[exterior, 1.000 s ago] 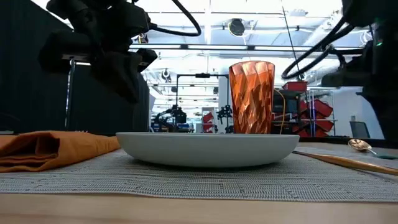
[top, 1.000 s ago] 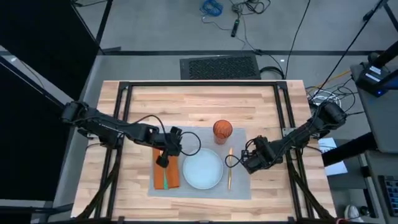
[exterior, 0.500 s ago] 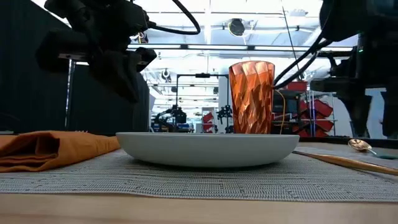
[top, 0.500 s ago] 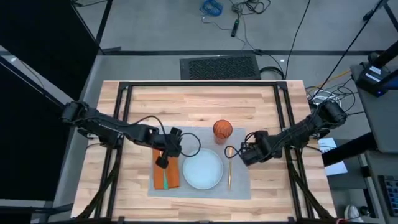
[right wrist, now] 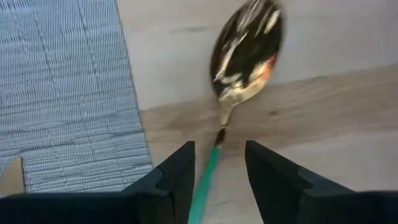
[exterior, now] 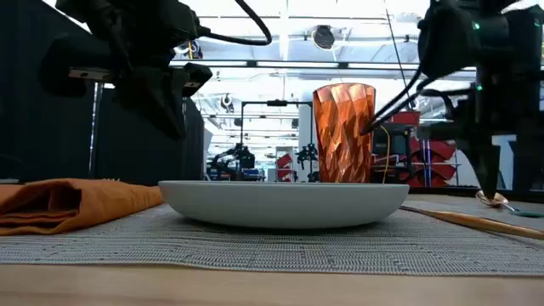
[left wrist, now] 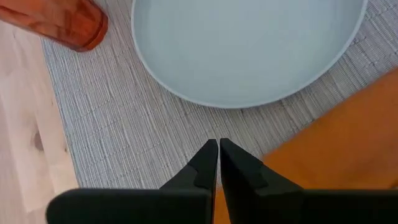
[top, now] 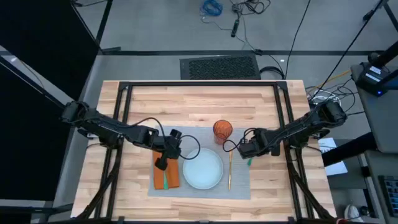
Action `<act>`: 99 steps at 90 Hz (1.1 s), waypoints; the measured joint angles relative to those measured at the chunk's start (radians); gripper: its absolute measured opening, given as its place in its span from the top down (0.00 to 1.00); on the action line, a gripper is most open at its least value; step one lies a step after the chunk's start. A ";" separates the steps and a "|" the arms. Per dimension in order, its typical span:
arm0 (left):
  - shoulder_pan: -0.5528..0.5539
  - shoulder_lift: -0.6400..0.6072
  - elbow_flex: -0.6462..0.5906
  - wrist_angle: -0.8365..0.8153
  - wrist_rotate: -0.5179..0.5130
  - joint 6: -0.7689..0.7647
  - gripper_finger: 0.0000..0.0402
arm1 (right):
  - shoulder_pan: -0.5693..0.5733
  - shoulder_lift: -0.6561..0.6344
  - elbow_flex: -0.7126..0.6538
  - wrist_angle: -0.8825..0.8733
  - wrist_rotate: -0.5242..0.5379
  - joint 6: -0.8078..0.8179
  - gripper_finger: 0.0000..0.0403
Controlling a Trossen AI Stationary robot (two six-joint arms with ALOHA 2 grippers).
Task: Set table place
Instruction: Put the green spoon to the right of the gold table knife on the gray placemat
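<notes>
Since the earlier frames your right gripper point(top: 245, 149) has travelled from the mat's right edge toward the tumbler's side, while your left gripper point(top: 163, 163) has kept its station over the napkin point(top: 166, 177). The right wrist view explains the new position: the open fingers point(right wrist: 177, 180) straddle the green handle of a gold spoon point(right wrist: 244, 56), whose bowl lies ahead of them on bare table point(top: 205, 99), just off the edge of the placemat point(right wrist: 68, 93); you appear to be lining up a grasp on the handle, not yet closed. The right arm reaches in low from the table's right edge, its wrist tipped down. The left fingers point(left wrist: 208, 163) are pressed together and hold nothing; ahead of them lie the plate point(left wrist: 249, 50) and, beyond it, the tumbler point(left wrist: 59, 22). A second gold piece point(top: 229, 171) lies on the mat beside the plate, between it and your right gripper.
</notes>
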 joint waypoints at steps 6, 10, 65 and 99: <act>0.000 0.000 0.000 0.000 0.000 0.000 0.99 | 0.000 0.000 -0.027 0.041 0.001 0.003 0.68; 0.000 0.000 0.000 0.000 0.000 0.000 0.99 | 0.000 -0.003 -0.040 0.067 0.003 0.004 0.67; 0.000 0.000 0.000 -0.001 0.000 0.001 0.99 | 0.008 -0.002 -0.066 0.132 0.023 -0.032 0.99; 0.000 0.000 0.000 -0.010 0.000 0.001 0.99 | 0.098 0.005 -0.007 0.124 0.046 -0.001 1.00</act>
